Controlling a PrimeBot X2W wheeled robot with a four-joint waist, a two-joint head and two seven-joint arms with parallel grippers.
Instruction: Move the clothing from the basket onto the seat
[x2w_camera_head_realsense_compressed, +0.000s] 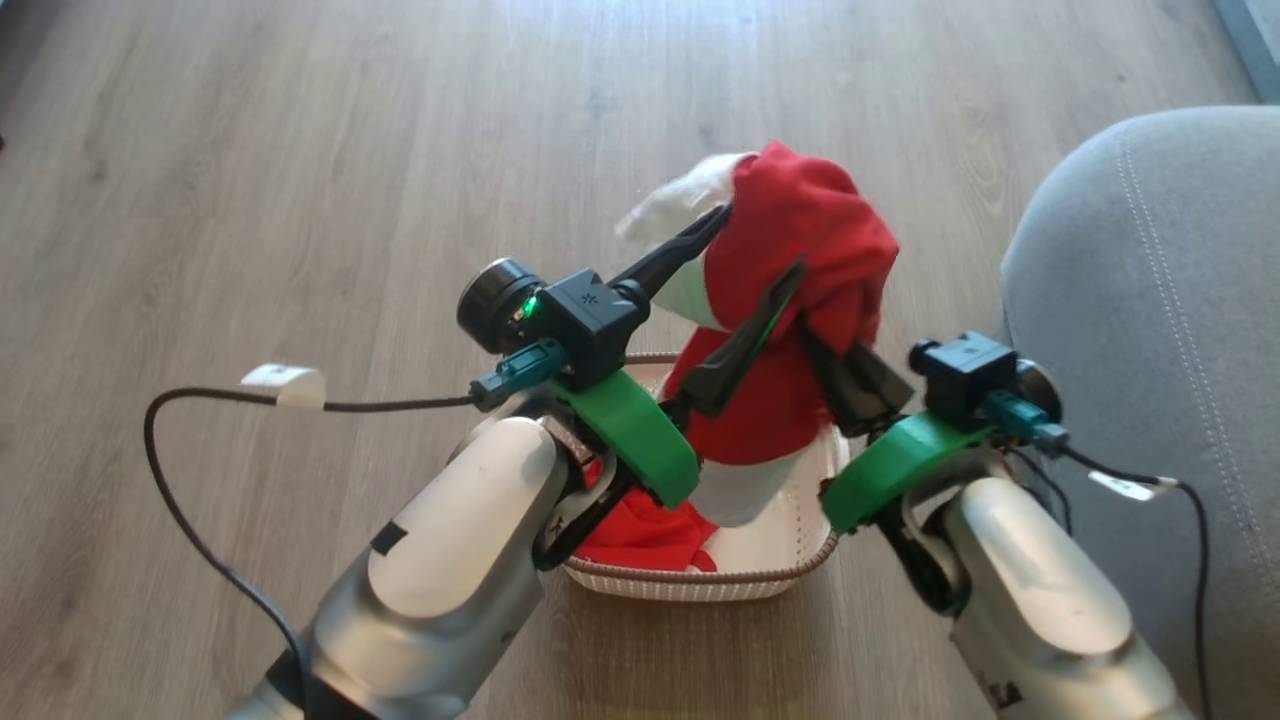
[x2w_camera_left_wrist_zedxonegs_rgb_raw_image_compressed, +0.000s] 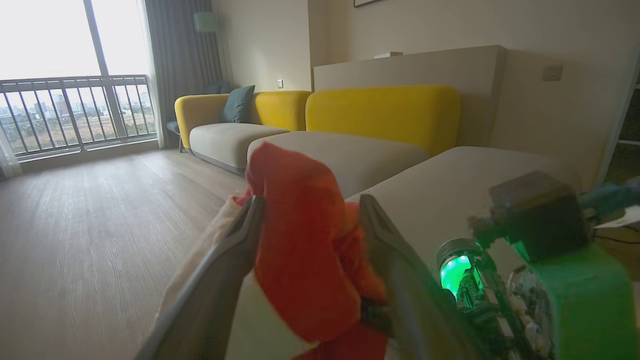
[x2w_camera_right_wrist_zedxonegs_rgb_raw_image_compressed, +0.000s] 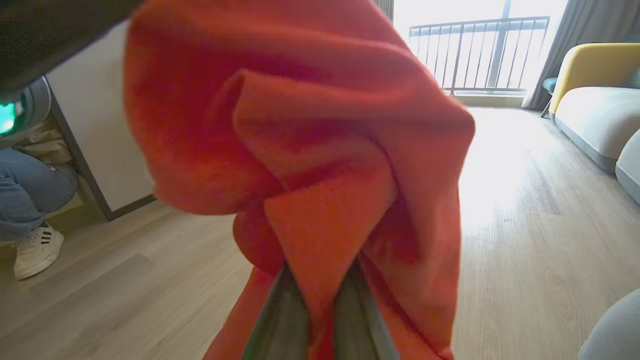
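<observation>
right gripper (x2w_camera_head_realsense_compressed: 825, 355) clamped on clothing (x2w_camera_head_realsense_compressed: 800, 240), bunch above basket (x2w_camera_head_realsense_compressed: 700, 585), tail inside. left gripper (x2w_camera_head_realsense_compressed: 762, 240) wide, straddling clothing. seat (x2w_camera_head_realsense_compressed: 1150, 300) at 3 o'clock; right arm nearer.

A railed window (x2w_camera_left_wrist_zedxonegs_rgb_raw_image_compressed: 60, 60), beside what seems a grey curtain (x2w_camera_left_wrist_zedxonegs_rgb_raw_image_compressed: 175, 65), lights the wood floor (x2w_camera_left_wrist_zedxonegs_rgb_raw_image_compressed: 90, 225).

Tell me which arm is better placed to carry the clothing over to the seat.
The right arm. Its jaws are shut on the clothing, and the seat lies on its side. The left jaws stand open around the fabric.
</observation>
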